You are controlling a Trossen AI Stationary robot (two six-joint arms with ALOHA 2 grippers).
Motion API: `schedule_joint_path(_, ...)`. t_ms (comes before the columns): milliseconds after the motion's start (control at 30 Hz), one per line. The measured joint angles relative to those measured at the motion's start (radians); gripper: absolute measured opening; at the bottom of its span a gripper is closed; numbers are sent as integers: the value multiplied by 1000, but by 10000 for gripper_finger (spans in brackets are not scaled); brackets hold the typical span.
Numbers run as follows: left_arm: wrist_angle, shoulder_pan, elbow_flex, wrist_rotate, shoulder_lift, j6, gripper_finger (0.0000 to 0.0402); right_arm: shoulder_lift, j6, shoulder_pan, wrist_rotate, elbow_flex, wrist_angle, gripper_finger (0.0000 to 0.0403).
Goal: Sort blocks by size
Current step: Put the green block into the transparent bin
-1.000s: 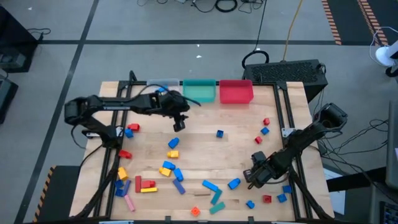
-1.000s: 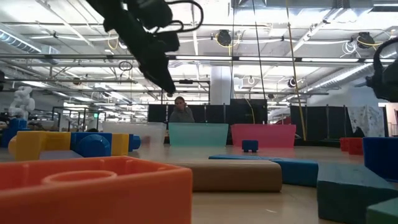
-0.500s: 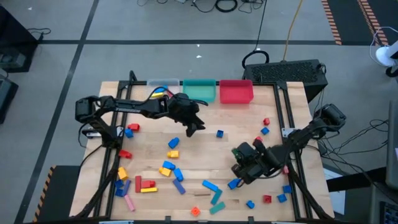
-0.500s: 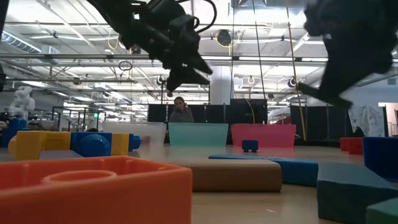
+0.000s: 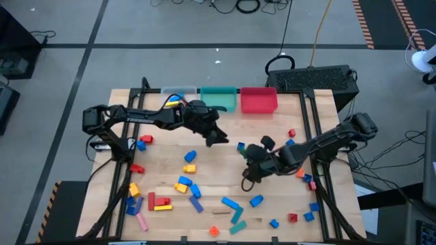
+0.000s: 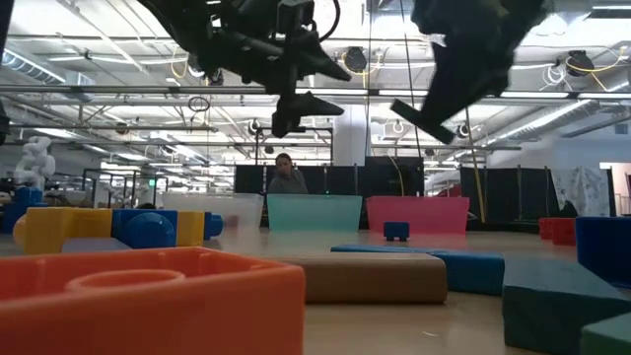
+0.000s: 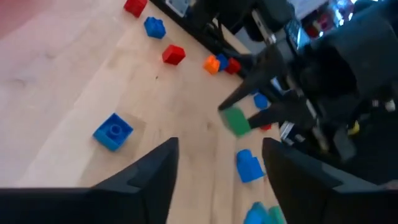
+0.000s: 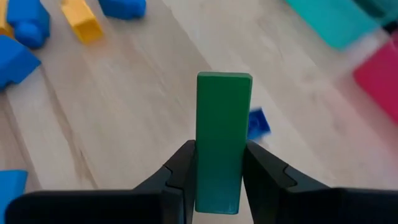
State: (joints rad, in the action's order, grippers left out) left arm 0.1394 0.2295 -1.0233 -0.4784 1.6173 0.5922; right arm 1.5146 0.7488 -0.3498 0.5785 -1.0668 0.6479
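Observation:
My right gripper (image 8: 219, 150) is above the middle of the table (image 5: 251, 158), shut on a long green block (image 8: 224, 118). That block also shows in the left wrist view (image 7: 234, 121). My left gripper (image 5: 220, 138) is open and empty, in the air to its left (image 7: 219, 147), in front of the teal bin (image 5: 218, 99). A small blue brick (image 5: 240, 145) lies on the table between the two grippers. Many more blocks, among them blue (image 5: 231, 203), yellow (image 5: 189, 167) and red (image 5: 159, 201) ones, lie scattered over the near half. My right gripper pinches the green block's two long sides (image 8: 202, 171) between its two fingers (image 8: 180, 168), at one end of the block. The block lies along the fingers and sticks out past their tips. It is lifted clear of the table.
A clear bin (image 5: 178, 91), the teal bin and a red bin (image 5: 259, 100) stand in a row at the far edge. Red and blue small blocks (image 5: 291, 133) lie at the right side. Orange and teal blocks (image 6: 148, 296) lie close to the low camera.
My right gripper has risen from the near right part of the table and gone toward the left and far edges, to the middle. My left gripper has gone toward the table's right, from beside the clear bin to in front of the teal bin.

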Motion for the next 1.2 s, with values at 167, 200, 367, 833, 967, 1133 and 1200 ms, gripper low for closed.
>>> schedule_joint_path(167,18,0,0,3,0,56,268,0,-145,51,0,0,-101,89)
schedule_joint_path(200,13,0,0,4,0,57,269,0,-169,60,0,0,-124,89)
schedule_joint_path(367,11,-1,0,6,0,58,270,0,-264,107,-3,0,-189,89)
schedule_joint_path(833,18,-1,0,76,0,29,270,3,-421,187,-5,-1,-314,89)
schedule_joint_path(967,27,-1,0,91,0,31,270,5,-454,190,-4,-1,-336,89)
schedule_joint_path(1133,26,-1,0,134,0,55,270,6,-509,199,-3,-2,-336,89)
schedule_joint_path(1200,28,-1,-1,150,6,58,267,17,-542,201,0,-2,-339,89)
